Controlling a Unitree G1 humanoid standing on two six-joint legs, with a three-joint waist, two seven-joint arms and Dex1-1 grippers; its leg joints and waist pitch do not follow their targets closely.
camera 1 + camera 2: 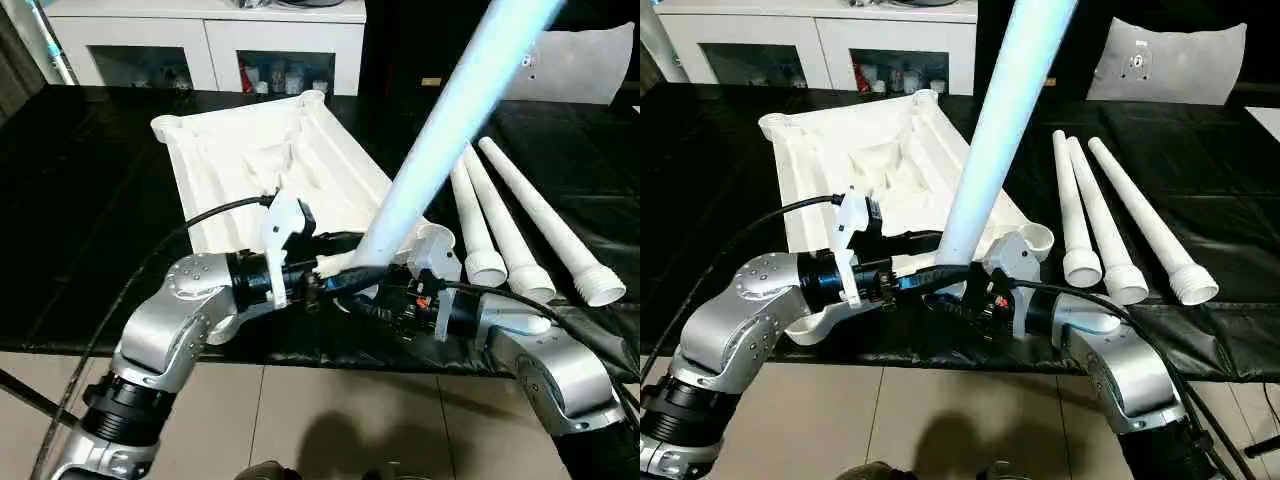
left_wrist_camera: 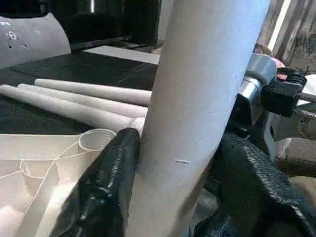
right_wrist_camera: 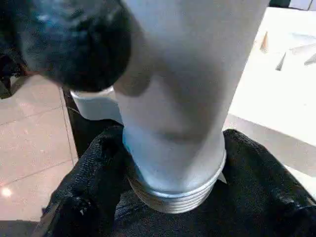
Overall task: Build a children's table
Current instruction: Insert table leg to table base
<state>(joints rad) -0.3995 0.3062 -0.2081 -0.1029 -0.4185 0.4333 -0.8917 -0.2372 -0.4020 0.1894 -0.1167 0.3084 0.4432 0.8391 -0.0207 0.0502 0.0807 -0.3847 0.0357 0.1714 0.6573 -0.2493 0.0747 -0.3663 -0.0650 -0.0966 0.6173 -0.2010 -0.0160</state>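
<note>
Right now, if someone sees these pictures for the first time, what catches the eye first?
A long white leg rises steeply near the table top's near right corner, held by the left pincer and the right pincer low on its base, just above its threaded end. Behind lies the white table top, ribbed underside up, on black cloth. To its right lie three spare legs side by side.

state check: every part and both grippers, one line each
table top: upside down, ribs up, on the black table.
held leg: tilted, threaded end down near a corner socket, not seated.
three spare legs: lying side by side, right of the top.
left gripper: fingers around the held leg.
right gripper: closed around the leg's collar.
</note>
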